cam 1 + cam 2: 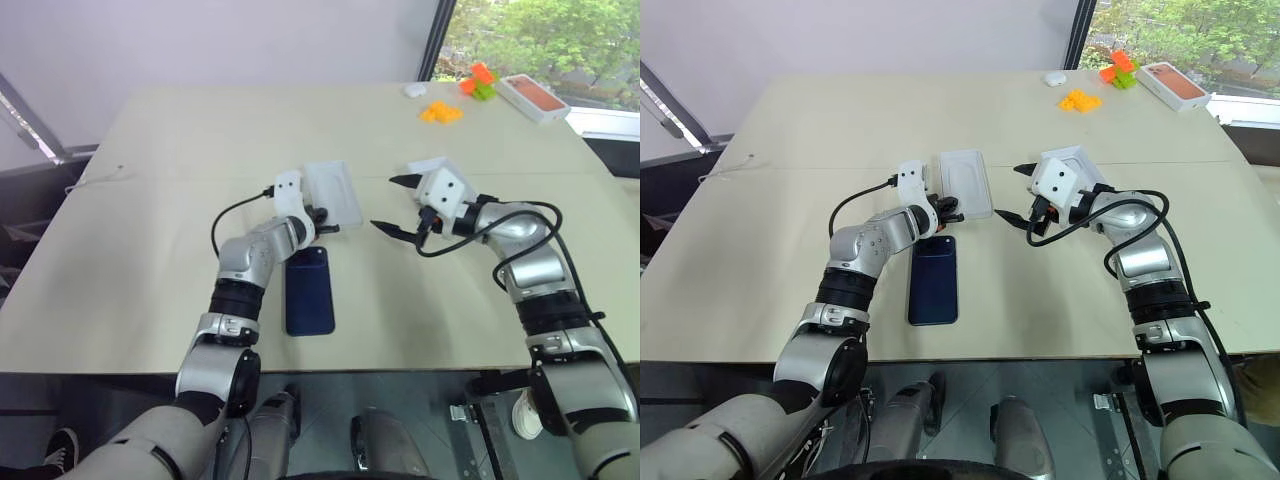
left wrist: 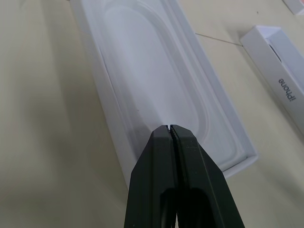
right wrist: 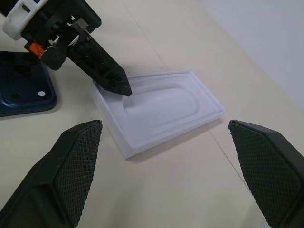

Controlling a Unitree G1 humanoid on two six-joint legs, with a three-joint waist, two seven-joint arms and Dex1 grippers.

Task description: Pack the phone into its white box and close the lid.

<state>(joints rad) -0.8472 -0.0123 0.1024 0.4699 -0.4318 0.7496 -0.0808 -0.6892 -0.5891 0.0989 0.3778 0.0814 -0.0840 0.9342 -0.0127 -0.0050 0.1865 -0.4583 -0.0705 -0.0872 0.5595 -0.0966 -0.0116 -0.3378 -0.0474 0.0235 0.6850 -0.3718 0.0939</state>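
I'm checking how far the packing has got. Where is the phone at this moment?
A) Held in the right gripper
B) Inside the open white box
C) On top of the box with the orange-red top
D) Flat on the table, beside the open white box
D: the phone lies flat on the table, just short of the empty white box, with neither gripper holding it.

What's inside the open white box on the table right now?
Nothing: the white box shows only its bare moulded recess. The phone lies on the table beside it. The shut left claw tip sits at the box's near edge, covering a small part of the rim.
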